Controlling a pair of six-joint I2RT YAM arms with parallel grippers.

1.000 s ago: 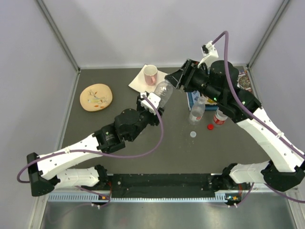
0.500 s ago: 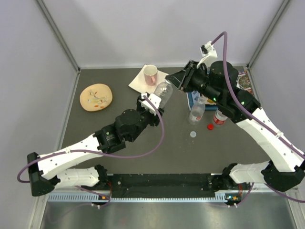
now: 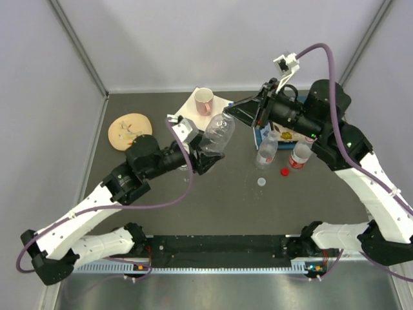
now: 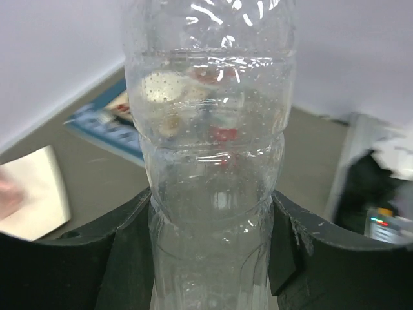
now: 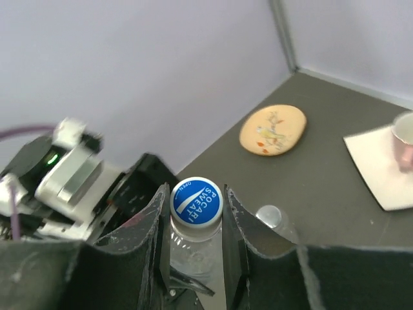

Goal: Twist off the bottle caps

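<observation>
A small clear plastic bottle (image 3: 216,131) is held off the dark table (image 3: 226,200), left of its middle and just in front of a mug (image 3: 204,101). It is tilted, with its top pointing up and to the right. Its wall is ribbed and dotted with fine droplets, and it has a round blue cap (image 5: 197,200) printed with white lettering.

The overhead view shows both arms meeting at this bottle. It also shows a second bottle (image 3: 266,150) and a third bottle (image 3: 298,155) standing to the right. A loose red cap (image 3: 284,172) and a pale cap (image 3: 261,181) lie on the table in front of them. The left wrist view shows the bottle's body close up but not its cap. The right wrist view looks straight down on the cap, and a beige plate (image 5: 272,129) lies far beyond it.

The left gripper (image 4: 213,248) is closed around the lower body of the bottle, and its black fingers (image 4: 97,265) press against both sides. The right gripper (image 5: 195,208) is narrowed to the width of the blue cap. One finger (image 5: 158,239) sits against each side, with no gap that can be made out.
</observation>
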